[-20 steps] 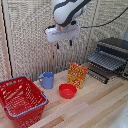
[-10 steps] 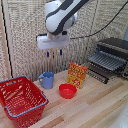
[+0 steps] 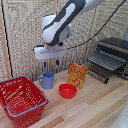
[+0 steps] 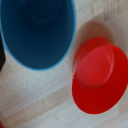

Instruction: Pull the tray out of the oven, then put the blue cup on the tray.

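The blue cup [image 3: 46,80] stands upright on the wooden table, handle towards the exterior view's left. My gripper [image 3: 50,64] hangs just above it, open, with nothing between its two thin fingers [image 3: 45,65]. In the wrist view the blue cup [image 4: 37,32] fills the upper left, seen from above, its inside bare. At the exterior view's right sits the oven [image 3: 114,52]. The tray [image 3: 105,61] of wire bars sticks out of its front, over the lowered door [image 3: 97,75].
A red bowl [image 3: 67,90] sits in front of the cup, also visible as the red bowl [image 4: 97,77] in the wrist view. An orange box [image 3: 77,75] stands between cup and oven. A red wire basket [image 3: 20,100] sits at the exterior view's left.
My gripper has moved towards the exterior view's left and downward, from above the orange box to just over the blue cup. The objects have not moved.
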{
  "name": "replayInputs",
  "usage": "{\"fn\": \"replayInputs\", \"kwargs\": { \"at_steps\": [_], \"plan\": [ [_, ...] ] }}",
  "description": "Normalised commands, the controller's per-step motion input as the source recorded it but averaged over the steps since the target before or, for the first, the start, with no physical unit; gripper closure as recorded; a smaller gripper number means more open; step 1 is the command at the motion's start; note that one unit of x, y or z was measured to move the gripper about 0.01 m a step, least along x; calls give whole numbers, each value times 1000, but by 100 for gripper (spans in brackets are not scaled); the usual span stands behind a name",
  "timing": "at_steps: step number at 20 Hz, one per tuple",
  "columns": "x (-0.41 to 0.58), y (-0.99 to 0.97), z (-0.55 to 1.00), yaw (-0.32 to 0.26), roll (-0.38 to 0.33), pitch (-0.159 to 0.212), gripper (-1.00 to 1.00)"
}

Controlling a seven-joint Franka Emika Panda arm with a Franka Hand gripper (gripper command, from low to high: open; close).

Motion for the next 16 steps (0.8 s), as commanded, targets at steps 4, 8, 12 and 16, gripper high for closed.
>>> {"fn": "replayInputs", "kwargs": {
  "at_steps": [4,8,12,16],
  "plan": [
    [101,4,-125,28,2,100,-100],
    [251,-26,-189,35,-3,52,-100],
    [274,-141,-104,77,-22,25,-100],
    [32,-309,-62,137,-12,52,-100]
  ]
}}
